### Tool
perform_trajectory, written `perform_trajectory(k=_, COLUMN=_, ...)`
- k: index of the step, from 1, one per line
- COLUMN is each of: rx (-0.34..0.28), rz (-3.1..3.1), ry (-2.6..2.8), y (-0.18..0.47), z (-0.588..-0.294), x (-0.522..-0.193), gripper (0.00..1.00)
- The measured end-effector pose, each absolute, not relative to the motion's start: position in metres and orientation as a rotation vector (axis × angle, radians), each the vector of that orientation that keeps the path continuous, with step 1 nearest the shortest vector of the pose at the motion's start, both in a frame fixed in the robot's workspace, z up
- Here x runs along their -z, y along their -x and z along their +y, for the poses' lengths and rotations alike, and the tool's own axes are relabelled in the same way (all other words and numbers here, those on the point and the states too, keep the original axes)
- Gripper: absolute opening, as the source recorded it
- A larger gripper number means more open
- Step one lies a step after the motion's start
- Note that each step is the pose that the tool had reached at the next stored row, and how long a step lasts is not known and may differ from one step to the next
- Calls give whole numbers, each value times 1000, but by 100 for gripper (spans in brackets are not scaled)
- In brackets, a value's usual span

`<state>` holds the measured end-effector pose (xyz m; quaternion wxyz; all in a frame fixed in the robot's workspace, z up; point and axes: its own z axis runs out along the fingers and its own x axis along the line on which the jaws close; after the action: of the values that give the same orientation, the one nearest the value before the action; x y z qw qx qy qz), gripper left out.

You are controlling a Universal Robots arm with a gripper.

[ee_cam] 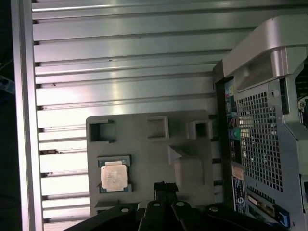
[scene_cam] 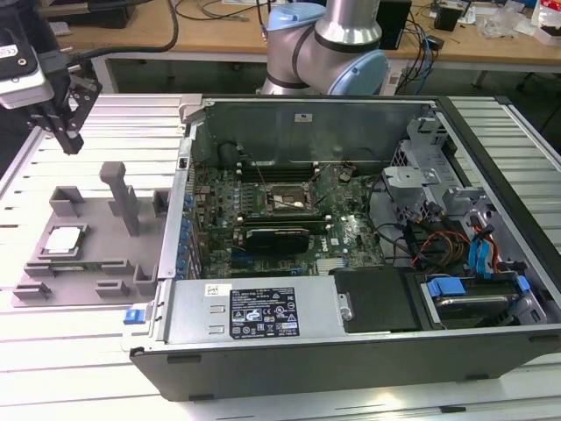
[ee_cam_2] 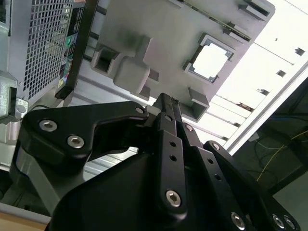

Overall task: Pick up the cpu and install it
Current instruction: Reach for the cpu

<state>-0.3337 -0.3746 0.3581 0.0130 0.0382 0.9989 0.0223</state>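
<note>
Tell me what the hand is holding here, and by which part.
Nothing. The hand hangs empty above the grey tray; the cpu lies in its tray slot, untouched.

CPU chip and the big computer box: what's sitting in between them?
The grey tray's raised posts stand between the cpu and the computer case, as the exterior view shows.
</note>
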Motion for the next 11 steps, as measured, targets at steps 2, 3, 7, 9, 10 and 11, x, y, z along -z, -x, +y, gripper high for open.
perform_trajectory(k=2, rx=-70, rz=3113, ry=-119, y=336, z=-375, x=-356, gripper=11)
perform_trajectory(k=3, rx=-70, rz=3113, ry=-119, y=337, z=-375, x=-355, gripper=11)
perform_trajectory(k=7, rx=-70, rz=3113, ry=-119, y=340, z=-375, x=-352, gripper=11)
perform_trajectory(k=9, rx=-70, rz=3113, ry=-119, y=342, z=-375, x=-351, gripper=11)
perform_trajectory(k=10, rx=-69, rz=3113, ry=-119, y=342, z=-375, x=-350, gripper=11)
perform_trajectory(k=11, rx=-70, rz=3113, ry=-119, y=344, z=-375, x=-348, gripper=11)
